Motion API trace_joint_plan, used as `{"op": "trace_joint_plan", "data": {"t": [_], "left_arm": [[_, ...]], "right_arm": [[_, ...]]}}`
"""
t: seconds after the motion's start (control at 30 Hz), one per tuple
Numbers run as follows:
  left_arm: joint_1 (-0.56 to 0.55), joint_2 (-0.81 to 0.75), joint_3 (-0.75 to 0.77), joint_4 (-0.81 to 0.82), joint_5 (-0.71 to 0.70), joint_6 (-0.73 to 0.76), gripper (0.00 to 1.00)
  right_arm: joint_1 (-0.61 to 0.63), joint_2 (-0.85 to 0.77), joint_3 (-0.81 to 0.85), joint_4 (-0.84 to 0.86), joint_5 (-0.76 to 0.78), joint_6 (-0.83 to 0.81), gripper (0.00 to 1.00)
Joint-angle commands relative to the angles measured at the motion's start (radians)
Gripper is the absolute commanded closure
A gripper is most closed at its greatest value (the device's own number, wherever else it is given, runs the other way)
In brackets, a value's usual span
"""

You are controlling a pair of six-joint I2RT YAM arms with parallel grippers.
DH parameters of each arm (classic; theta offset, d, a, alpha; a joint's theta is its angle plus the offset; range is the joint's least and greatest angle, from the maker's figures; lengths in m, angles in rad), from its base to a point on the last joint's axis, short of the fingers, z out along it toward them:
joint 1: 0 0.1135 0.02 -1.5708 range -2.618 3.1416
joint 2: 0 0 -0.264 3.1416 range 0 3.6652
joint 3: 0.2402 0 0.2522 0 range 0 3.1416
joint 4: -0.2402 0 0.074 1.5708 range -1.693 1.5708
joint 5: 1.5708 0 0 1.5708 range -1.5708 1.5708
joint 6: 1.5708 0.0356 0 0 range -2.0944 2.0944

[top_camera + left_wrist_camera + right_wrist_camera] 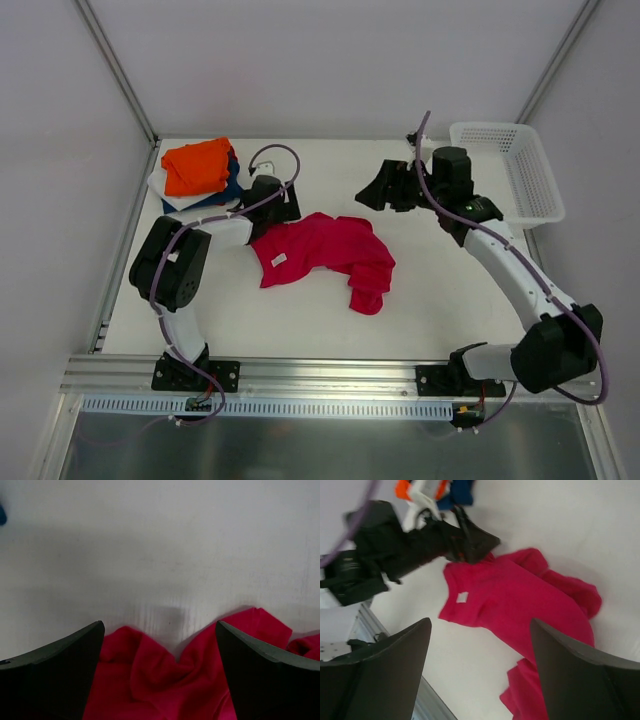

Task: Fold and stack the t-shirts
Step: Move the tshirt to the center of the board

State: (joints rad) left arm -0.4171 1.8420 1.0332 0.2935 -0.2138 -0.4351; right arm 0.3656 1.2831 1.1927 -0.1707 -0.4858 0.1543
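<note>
A crimson-red t-shirt (325, 255) lies crumpled at the middle of the table, with a small white neck label (462, 597) near its left edge. My left gripper (283, 210) sits low at the shirt's far-left edge. It is open, its fingers (55, 675) wide apart with bunched red cloth (160, 675) under and between them. My right gripper (372, 190) hangs open above the table, beyond the shirt's right part, with nothing in it. At the back left is a pile of folded t-shirts: orange (197, 166) on top, navy (232, 188) and white (165, 192) beneath.
A white plastic mesh basket (505, 170) stands at the back right corner, behind the right arm. A metal rail (330, 372) with both arm bases runs along the near table edge. Grey walls close in the back and sides.
</note>
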Motion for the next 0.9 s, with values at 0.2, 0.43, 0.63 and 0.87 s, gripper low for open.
{"op": "trace_joint_plan", "data": {"t": [0.2,0.43,0.63,0.87], "left_arm": [[0.005,-0.208,-0.09,-0.214,-0.075,-0.163,0.11],[0.005,-0.343,-0.169,-0.287,-0.116,-0.211,0.13],[0.006,-0.493,-0.292,-0.376,-0.163,-0.327,0.15],[0.008,-0.549,-0.401,-0.389,-0.159,-0.51,0.17]], "right_arm": [[0.021,0.238,-0.059,-0.007,0.042,-0.075,0.22],[0.021,0.326,-0.05,0.007,0.055,-0.094,0.22],[0.021,0.344,-0.033,0.005,0.052,-0.107,0.22],[0.021,0.311,-0.018,0.007,0.032,-0.107,0.22]]}}
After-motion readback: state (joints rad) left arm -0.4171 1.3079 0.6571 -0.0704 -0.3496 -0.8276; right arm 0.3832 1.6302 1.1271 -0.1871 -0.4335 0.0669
